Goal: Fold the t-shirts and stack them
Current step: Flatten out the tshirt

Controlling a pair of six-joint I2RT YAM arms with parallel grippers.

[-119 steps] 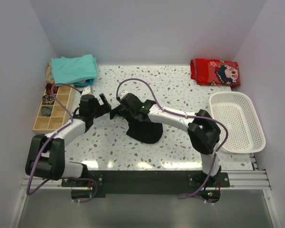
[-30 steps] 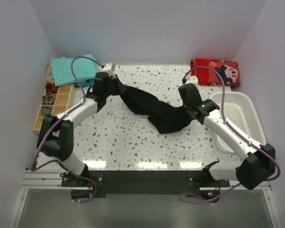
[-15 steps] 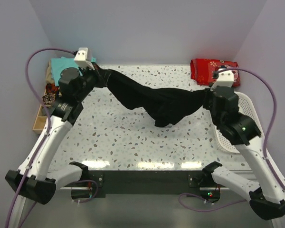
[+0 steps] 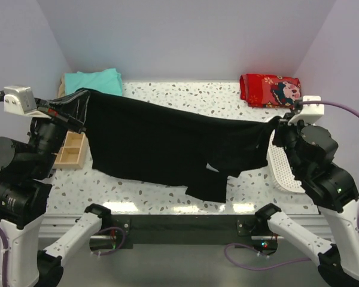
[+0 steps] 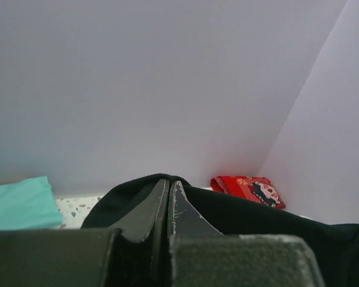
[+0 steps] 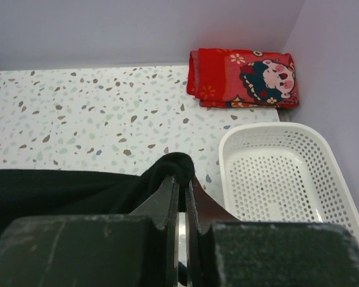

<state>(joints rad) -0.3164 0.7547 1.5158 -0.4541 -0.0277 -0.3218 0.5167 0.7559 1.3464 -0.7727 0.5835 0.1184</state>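
Two robot arms hold a black t-shirt (image 4: 161, 143) stretched out in the air between them, above a speckled table (image 4: 185, 98). The left claw (image 4: 73, 107) is raised high at the left side of the scene. Its two fingers (image 5: 146, 209) are pressed together on a bunched fold at one end of the shirt, and in the left wrist view black cloth humps over their tips. The right claw (image 4: 279, 127) is raised at the right side and is clamped in the same way on the other end of the shirt, where a small loop of black cloth curls over its tips.

From the left claw the cloth runs across to the right claw as one wide sheet, sagging in the middle. Its lowest flap hangs nearer the right claw than the left, over the near edge of the table. Whether that flap touches the table cannot be told.

Behind the left claw, in the far left corner, lie folded teal t-shirts (image 4: 94, 82). Just below that claw sits a wooden tray (image 4: 72, 150) with compartments. Beyond the right claw, in the far right corner, lies a folded red cloth (image 6: 242, 78) printed with a cartoon figure. Below the right claw stands a white perforated basket (image 6: 275, 191).
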